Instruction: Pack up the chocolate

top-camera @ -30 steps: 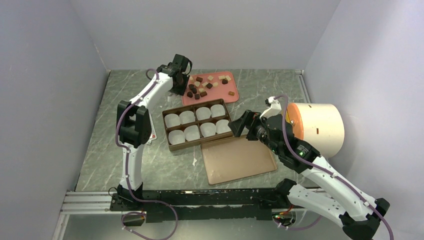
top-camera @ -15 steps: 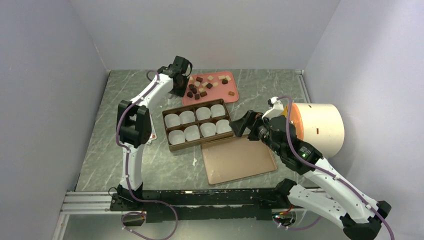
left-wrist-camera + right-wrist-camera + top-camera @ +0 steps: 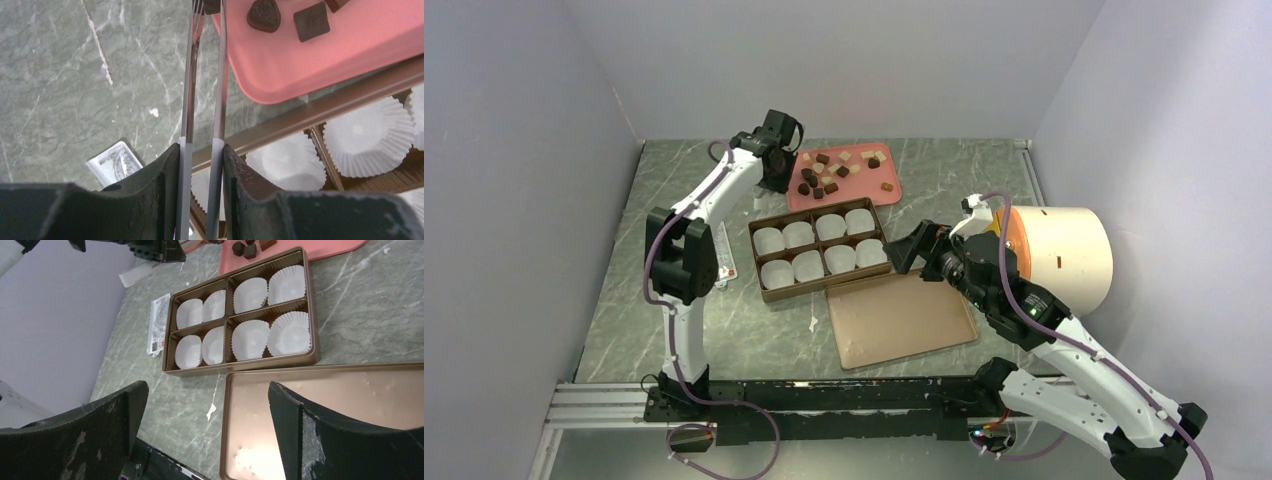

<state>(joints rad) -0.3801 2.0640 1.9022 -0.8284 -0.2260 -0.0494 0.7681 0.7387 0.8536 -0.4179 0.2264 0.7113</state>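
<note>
chocolate (image 3: 842, 170): loose chunks on the pink tray (image 3: 889, 189), just past the tips of the tongs (image 3: 205, 80); one dark piece seems caught between those tips, cropped at the picture edge.
left fingers (image 3: 200, 165): narrowly apart, clamped on the tongs.
right fingers (image 3: 205, 415): spread wide, holding nothing, above the lid (image 3: 320, 410), well apart from the tray.
box (image 3: 759, 262): beside the tray, eight paper cups (image 3: 250, 337) all empty.
step: first pick, likely.
next: squeeze firmly, lift, carry to a cup.
</note>
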